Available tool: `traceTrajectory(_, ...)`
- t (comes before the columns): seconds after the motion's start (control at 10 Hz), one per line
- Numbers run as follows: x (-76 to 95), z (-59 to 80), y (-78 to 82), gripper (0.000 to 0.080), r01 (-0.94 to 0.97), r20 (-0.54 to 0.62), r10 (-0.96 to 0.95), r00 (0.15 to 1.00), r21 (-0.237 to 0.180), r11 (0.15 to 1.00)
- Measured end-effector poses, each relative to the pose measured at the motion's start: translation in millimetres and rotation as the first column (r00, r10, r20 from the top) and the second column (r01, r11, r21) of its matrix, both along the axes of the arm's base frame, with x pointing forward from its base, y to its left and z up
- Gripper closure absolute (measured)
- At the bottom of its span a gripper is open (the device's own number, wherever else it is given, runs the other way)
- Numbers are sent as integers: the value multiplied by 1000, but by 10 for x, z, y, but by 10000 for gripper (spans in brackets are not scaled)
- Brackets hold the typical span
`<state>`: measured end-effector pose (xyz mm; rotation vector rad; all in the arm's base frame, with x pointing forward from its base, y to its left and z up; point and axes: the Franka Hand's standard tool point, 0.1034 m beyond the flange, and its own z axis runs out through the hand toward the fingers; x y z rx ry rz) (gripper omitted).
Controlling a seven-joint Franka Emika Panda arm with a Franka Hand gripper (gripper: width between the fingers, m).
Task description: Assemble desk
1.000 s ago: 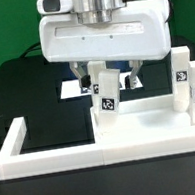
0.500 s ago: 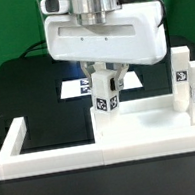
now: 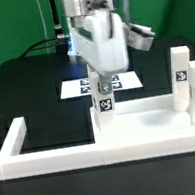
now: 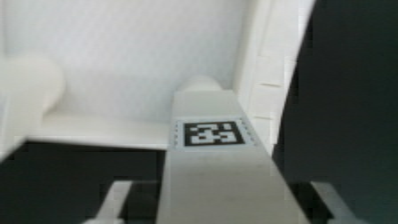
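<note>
The tool (image 3: 103,86) grips a tagged leg (image 3: 105,100) standing on the desk top (image 3: 139,119). If the leg tilts, I'd expect the joint to bind.

You are looking at the desk's white tabletop (image 3: 141,129) lying flat on the black worktop, its raised rim showing. One small square white leg (image 3: 105,97) is standing upright at the tabletop's corner toward the exterior view's left, showing a black-and-white tag on its face; in the wrist view that same leg (image 4: 217,160) is running long and centred. Two more tagged legs (image 3: 190,84) are standing upright, close together, at the exterior view's right.
</note>
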<state>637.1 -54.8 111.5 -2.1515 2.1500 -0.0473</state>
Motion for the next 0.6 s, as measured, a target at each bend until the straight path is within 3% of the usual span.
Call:
traceTrajectory(0.2, 0, -5, -5, 508, 216, -4, -216, 976, 82, 973)
traceTrajectory(0.3, 6, -7, -3, 398, 256, -4, -257, 966, 85, 963)
traceTrajectory(0.4, 7, -8, 7, 398, 261, -5, -262, 965, 85, 961)
traceTrajectory(0.5, 25, -5, 15, 213, 166, 15, -167, 986, 60, 984)
traceTrajectory(0.6, 78, 0, 92, 213, 12, 53, -13, 999, 8, 1000)
